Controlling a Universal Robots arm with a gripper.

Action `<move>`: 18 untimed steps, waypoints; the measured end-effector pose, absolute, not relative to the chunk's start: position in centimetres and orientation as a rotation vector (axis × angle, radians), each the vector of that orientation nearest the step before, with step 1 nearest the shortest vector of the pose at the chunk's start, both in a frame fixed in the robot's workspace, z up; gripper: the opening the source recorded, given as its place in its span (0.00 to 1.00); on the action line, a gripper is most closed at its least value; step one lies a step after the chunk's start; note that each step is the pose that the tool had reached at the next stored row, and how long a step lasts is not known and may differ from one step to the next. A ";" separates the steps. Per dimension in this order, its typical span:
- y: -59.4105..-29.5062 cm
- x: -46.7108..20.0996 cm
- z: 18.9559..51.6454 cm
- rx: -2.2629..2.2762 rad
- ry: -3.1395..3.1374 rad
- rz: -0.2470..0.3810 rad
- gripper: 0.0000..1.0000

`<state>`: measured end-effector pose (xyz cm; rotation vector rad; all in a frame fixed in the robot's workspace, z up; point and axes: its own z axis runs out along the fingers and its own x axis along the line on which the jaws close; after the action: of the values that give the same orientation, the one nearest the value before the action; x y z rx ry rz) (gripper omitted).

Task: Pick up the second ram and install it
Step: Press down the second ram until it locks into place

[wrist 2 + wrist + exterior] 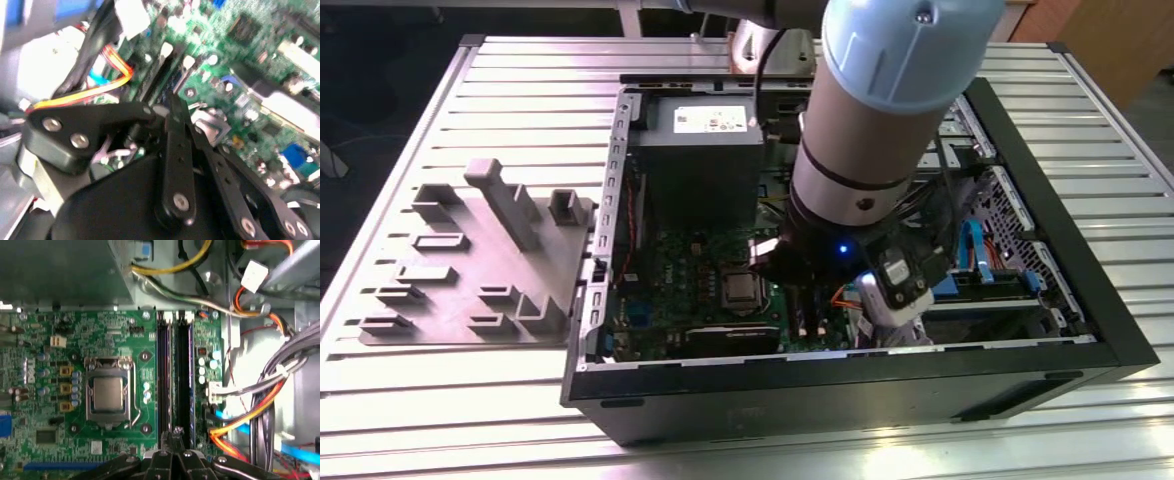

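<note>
From the exterior view's left: the grey holder tray is resting on the bench; my pincer is hovering closed and empty over the second ram, seated upright in its motherboard slot. Judgement: light, stiff, fragile; grip its long edges only.

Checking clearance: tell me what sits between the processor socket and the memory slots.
In the first wrist view, two small pale capacitors stand between the processor socket and the memory slots; otherwise green board.
</note>
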<state>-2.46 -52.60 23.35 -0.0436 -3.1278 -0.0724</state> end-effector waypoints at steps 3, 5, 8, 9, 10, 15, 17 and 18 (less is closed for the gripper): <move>-51.5 -2.5 23.3 -0.044 -3.128 -0.073 0.10; -50.7 -2.5 23.3 -0.044 -3.128 -0.073 0.10; -50.0 -2.4 23.3 -0.044 -3.128 -0.073 0.10; -50.0 -2.5 23.4 -0.043 -3.128 -0.072 0.10; -50.0 -2.5 23.4 -0.043 -3.128 -0.073 0.10; -50.0 -2.5 23.4 -0.044 -3.128 -0.073 0.10; -50.0 -2.5 23.4 -0.044 -3.128 -0.073 0.10; -50.0 -2.5 23.4 -0.044 -3.128 -0.073 0.10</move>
<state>-2.46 -50.01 23.41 -0.0435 -3.1278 -0.0726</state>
